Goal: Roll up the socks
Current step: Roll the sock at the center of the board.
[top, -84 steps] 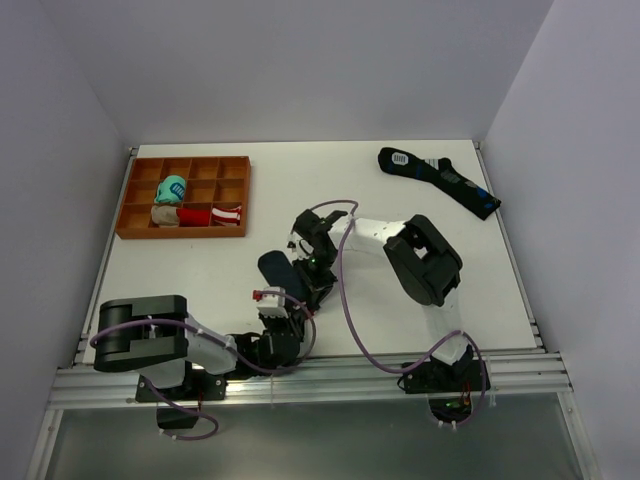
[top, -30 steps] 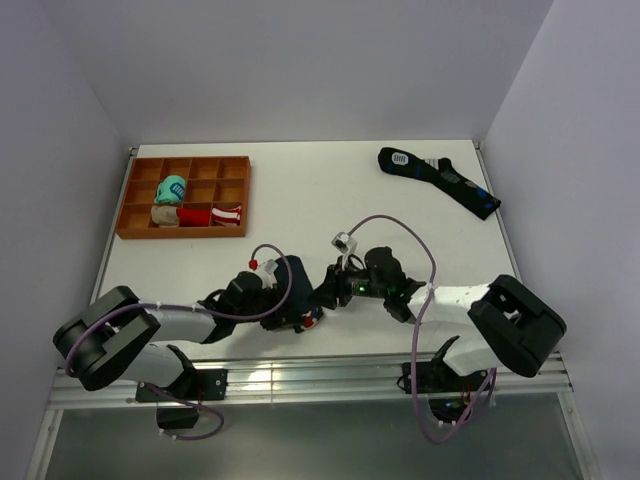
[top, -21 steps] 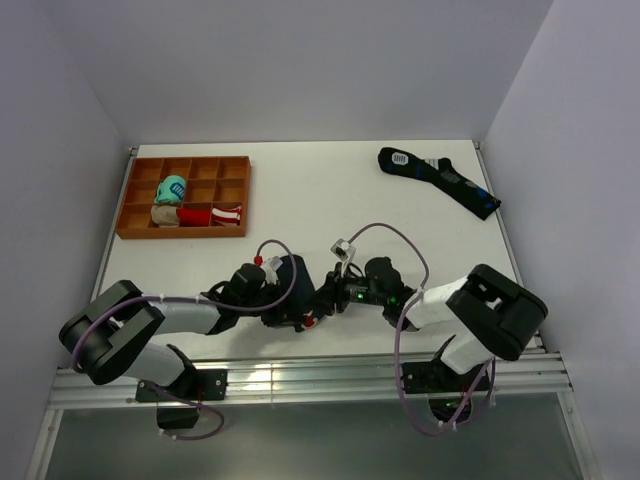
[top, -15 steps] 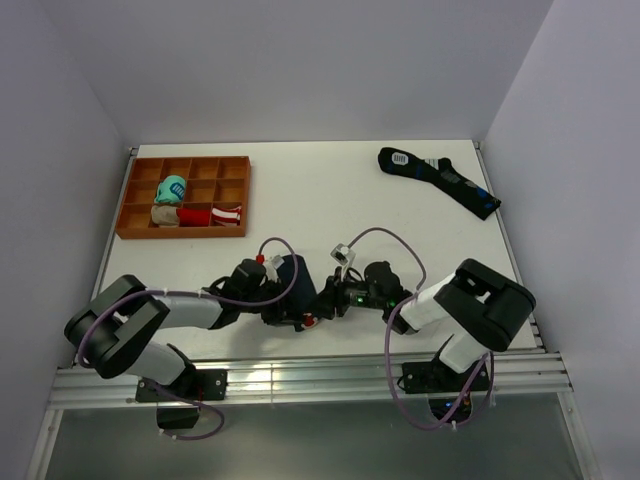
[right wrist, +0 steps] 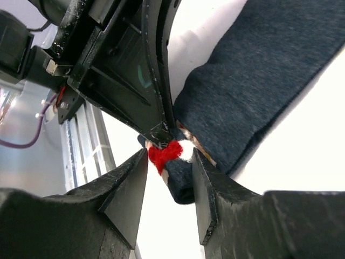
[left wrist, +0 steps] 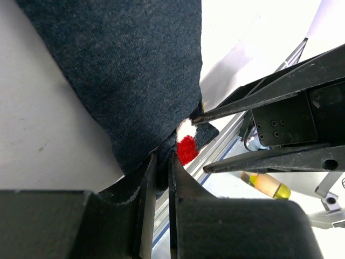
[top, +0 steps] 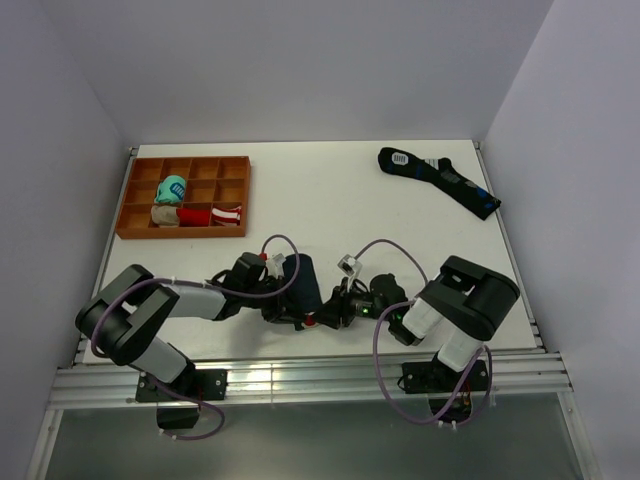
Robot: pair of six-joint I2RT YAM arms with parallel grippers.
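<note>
Checked the counter (top: 330,200) first: white, walled on three sides.

Found left arm (top: 190,300) and right arm (top: 455,300) both folded low, meeting nose to nose just in from the near edge, a bit left of centre.

Noted orange tray (top: 180,234) at the far-left corner, holding rolled bundles (top: 195,214) in teal, beige and red-white. Noted longer dark sock (top: 440,180) flat at the far-right corner. Ignored both, not part of this job.

Located the socks (top: 302,283) between the two wrists by the near edge: dark navy, flat, unrolled, patch end toward that edge.

Saw left jaws pinched down on the sock fabric right beside the red-white patch (left wrist: 186,148). Saw right jaws part-open, straddling that same patch end, one finger each side, not clamped on it.

Judged the step in hand as getting a second hold on the patch end for the first turn. Judged the roll as not begun.

To do it well:
- Would close right jaws on both layers beside the left pinch, not on the red tuft alone.
- Would keep right fingertips off the left ones, very tight clearance there.
- Would lift the end only slightly off the counter, then turn it over toward the far end under even tension, for a tight, straight start.

Flagged likely failures: catching one layer only, or the two sets of jaws colliding.
</note>
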